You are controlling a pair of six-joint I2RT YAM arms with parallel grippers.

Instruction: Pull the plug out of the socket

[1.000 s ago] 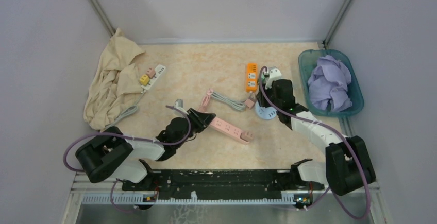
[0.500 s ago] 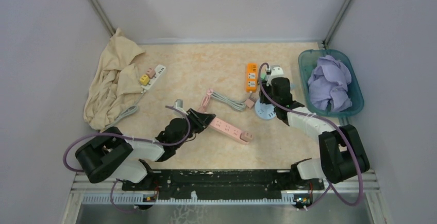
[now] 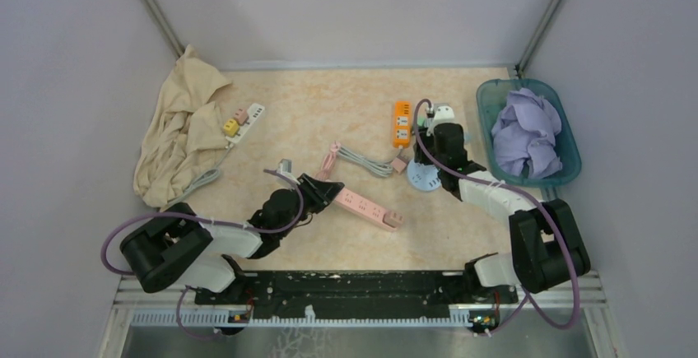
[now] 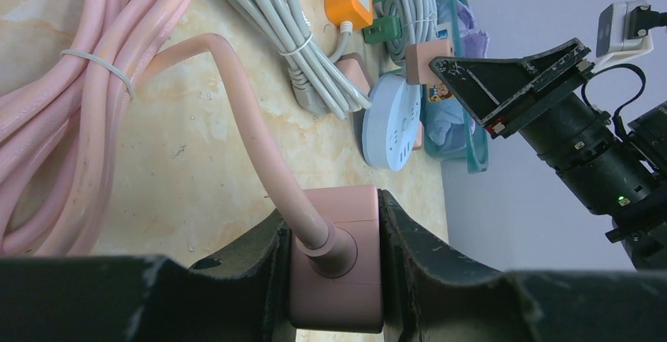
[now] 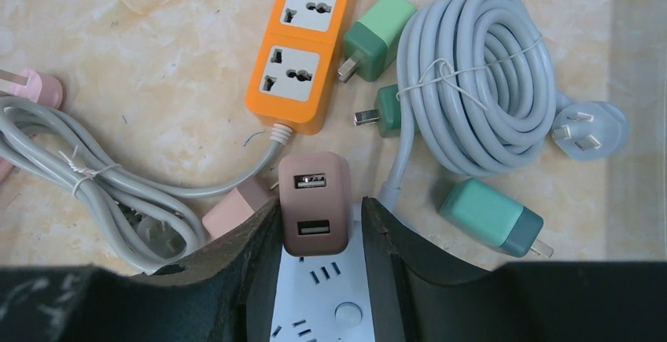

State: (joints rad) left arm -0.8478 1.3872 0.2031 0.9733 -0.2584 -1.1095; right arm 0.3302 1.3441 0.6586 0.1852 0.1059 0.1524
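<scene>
A brown two-port USB plug [image 5: 313,177] stands in a pale blue round socket [image 5: 315,295], also in the top view [image 3: 424,179]. My right gripper [image 5: 318,204] points down over it, open, one finger on either side of the plug. The left finger lies against the plug and a narrow gap shows at the right finger. My left gripper [image 4: 332,208] is shut on the cable end of the pink power strip [image 4: 338,279], which lies flat mid-table [image 3: 366,206] with a small pink block at its far end.
An orange power strip [image 5: 308,35], green adapters [image 5: 379,37], a teal adapter [image 5: 491,218] and a coiled grey cable [image 5: 472,75] crowd the round socket. A teal basket [image 3: 486,95] of purple cloth stands right. A beige cloth [image 3: 181,127] and white strip [image 3: 244,119] lie left.
My right arm has swung its elbow inward and shifted the gripper slightly back over the round socket, and its jaws have widened. The left arm and pink strip have not moved.
</scene>
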